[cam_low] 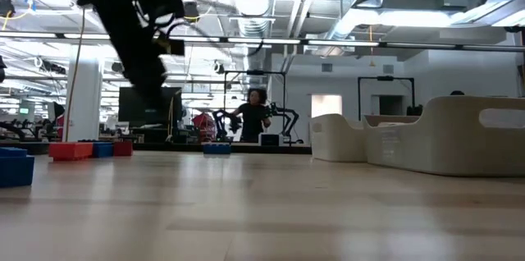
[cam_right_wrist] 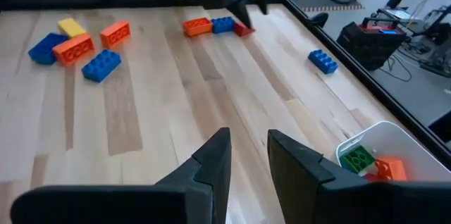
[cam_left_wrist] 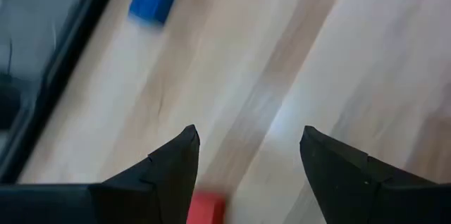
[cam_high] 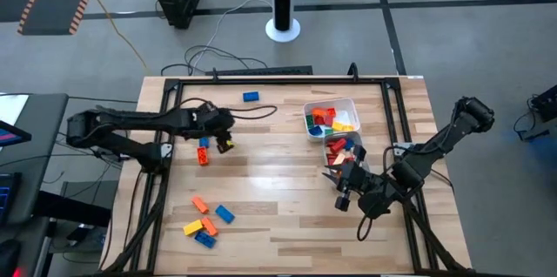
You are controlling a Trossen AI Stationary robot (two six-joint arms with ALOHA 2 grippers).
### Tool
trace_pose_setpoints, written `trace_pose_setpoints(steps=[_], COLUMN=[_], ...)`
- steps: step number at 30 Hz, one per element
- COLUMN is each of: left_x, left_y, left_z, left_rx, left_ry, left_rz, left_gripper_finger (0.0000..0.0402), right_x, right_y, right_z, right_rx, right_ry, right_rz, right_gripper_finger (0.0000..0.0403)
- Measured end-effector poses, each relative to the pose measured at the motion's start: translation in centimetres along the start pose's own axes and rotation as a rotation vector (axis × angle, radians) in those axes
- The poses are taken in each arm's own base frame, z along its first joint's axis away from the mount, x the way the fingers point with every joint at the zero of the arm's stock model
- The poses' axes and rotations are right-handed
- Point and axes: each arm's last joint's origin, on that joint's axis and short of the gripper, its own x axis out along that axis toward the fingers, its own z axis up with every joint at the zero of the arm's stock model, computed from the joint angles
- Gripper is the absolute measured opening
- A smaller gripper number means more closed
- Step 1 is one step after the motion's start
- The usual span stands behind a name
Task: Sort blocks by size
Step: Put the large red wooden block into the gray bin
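Wooden table [cam_high: 287, 181] seen from above, with a dark robot arm at either side

Nearest the front edge, on the left: a loose cluster of five blocks [cam_high: 205, 223], two orange, two blue and one yellow, lying flat and close together, some touching

Further in, on the right: the right gripper [cam_right_wrist: 247, 134], well above bare wood just in front of the tubs, with fingers [cam_right_wrist: 211, 164] only a narrow gap apart and nothing between them

Just beyond that gripper: a clear tub [cam_high: 345, 147] with red and orange bricks inside, and right behind it a white tub [cam_high: 330, 103] holding a mixed heap of red, orange, yellow, green and blue bricks

At about the same depth on the left: the left gripper [cam_left_wrist: 249, 130], pointing down at the table with fingers [cam_left_wrist: 169, 168] spread wide and gripping nothing

Directly below it, a short row of three: an orange block [cam_right_wrist: 197, 25], a blue block [cam_right_wrist: 223, 24] and a red block [cam_left_wrist: 206, 208], flat on the wood; the red one just beside one finger, contact impossible to tell

Farthest back, near the rear rail: a lone blue block [cam_high: 251, 96], well apart from all the others

Beyond the table, in the level view: a large bright room with a person [cam_low: 254, 117] standing in the distance
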Motion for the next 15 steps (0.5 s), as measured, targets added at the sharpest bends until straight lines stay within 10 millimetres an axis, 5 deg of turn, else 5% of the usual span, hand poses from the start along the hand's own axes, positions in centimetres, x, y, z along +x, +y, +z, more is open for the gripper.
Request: trace_pose_setpoints(steps=[15], left_x=[3.4], left_y=[2.8], left_z=[-2.2], left_rx=[-0.01], left_ry=[0.299], left_rz=[0.032], left_gripper_finger=[0.0235], right_x=[-0.3], right_y=[0.3], right_z=[0.0], right_rx=[0.008], right_ry=[-0.01], right_rz=[0.019], right_gripper_finger=[0.0123])
